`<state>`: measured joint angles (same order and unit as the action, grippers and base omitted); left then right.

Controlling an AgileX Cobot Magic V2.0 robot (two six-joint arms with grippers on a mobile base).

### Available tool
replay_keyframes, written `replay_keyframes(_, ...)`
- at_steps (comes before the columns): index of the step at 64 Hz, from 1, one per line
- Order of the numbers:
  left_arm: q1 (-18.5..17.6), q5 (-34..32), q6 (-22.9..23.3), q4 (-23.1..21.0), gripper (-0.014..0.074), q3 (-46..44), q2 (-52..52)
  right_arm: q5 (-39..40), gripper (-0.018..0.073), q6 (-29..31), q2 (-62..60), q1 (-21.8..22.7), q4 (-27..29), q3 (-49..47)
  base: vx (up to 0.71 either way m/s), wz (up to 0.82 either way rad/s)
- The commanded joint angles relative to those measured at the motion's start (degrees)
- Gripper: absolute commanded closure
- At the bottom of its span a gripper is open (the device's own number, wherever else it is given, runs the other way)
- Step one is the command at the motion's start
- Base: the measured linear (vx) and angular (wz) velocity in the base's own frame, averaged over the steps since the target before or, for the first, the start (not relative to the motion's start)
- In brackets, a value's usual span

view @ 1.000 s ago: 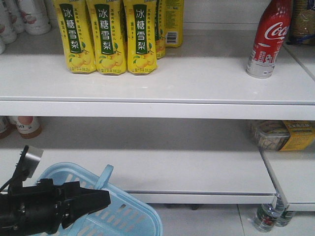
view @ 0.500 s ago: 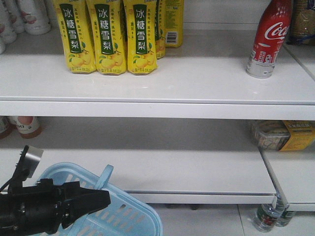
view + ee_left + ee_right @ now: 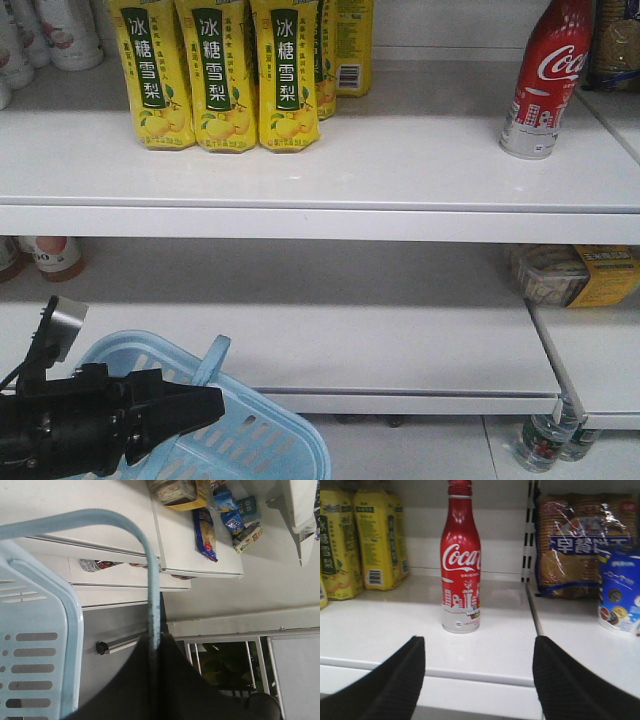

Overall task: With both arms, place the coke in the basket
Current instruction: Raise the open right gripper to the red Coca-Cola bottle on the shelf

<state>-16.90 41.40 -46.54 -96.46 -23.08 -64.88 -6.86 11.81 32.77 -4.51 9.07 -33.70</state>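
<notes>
Coke (image 3: 461, 565) stands between yellow cartons (image 3: 355, 545) and biscuit packs (image 3: 580, 545), touching neither.

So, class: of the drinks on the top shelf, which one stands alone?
The red coke, near the right end of the shelf; the yellow cartons stand packed together at the left.

It is a shop: white retail shelves (image 3: 400, 150) carry rows of identical yellow drink cartons (image 3: 220, 75) and packaged biscuits (image 3: 585, 545), with a shopping basket (image 3: 270, 440) nearby.
</notes>
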Motion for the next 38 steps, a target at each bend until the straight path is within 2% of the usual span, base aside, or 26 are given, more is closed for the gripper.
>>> replay_keyframes(1,-0.22,2.77,-0.29,-5.71,0.0602,-1.47,1.30,5.30,0.0066,1.51,5.28,-2.14,-0.25,-5.51,0.00,0.00)
replay_keyframes(19,-0.22,2.77,-0.29,-5.71,0.0602,-1.47,1.30,9.96,-0.0015,1.95,19.57,-2.91,0.51,-16.02,0.00,0.00)
replay_keyframes(38,-0.22,2.77,-0.29,-5.71,0.0602,-1.47,1.30,10.58,-0.0036,1.89,28.87,-2.97,1.90,-24.48,0.00,0.00)
